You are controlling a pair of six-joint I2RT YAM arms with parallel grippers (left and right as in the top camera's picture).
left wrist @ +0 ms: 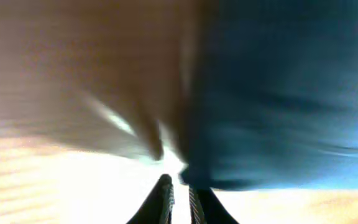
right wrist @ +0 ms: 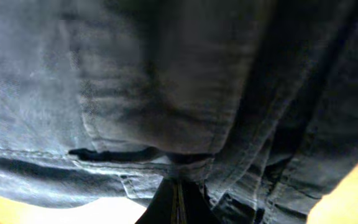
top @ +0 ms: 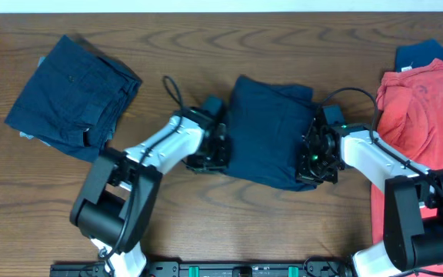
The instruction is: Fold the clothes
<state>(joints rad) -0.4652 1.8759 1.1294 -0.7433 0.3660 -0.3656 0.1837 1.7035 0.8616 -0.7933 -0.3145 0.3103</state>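
Observation:
Folded dark navy shorts (top: 268, 131) lie at the table's middle. My left gripper (top: 220, 150) sits at their left edge; in the blurred left wrist view its fingers (left wrist: 179, 183) are nearly together with only bright table between them, and the shorts (left wrist: 278, 93) lie just beyond the right fingertip. My right gripper (top: 311, 160) is at the shorts' right edge. In the right wrist view its fingers (right wrist: 178, 182) are closed, with the tips at a hem of the shorts (right wrist: 166, 81).
A second pair of folded navy shorts (top: 71, 96) lies at the far left. Coral-red shirts (top: 425, 123) are piled at the right edge over a brighter blue garment (top: 425, 52). Bare wooden table (top: 206, 46) lies between them.

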